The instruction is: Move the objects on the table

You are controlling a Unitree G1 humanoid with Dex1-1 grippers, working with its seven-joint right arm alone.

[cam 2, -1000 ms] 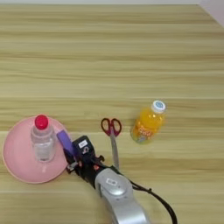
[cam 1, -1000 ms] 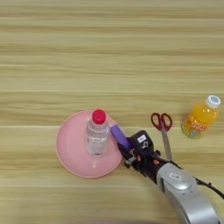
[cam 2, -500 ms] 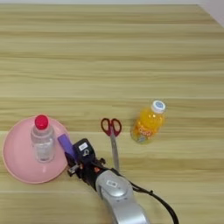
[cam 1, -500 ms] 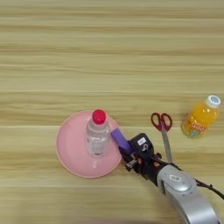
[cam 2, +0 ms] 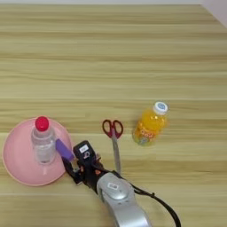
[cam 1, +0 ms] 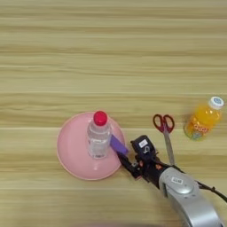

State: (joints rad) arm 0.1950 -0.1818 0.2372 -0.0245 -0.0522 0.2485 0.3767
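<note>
My right gripper (cam 1: 127,154) is at the right rim of a pink plate (cam 1: 71,150) and is opening at the near end of the small purple block (cam 1: 117,144). The block slants over the rim, with its far end beside a clear water bottle with a red cap (cam 1: 98,135) that stands upright on the plate. Red-handled scissors (cam 1: 165,133) lie just right of the gripper, blades pointing toward me. The orange juice bottle (cam 2: 150,125) with a white cap rests further right on the wooden table (cam 1: 111,66).
The silver forearm (cam 1: 188,201) comes in from the bottom right corner, and a black cable trails beside it. The table's far half shows only bare wood grain.
The gripper and the purple block have edged a little left and toward me, over the plate's rim. The bottles, scissors and plate have not moved.
</note>
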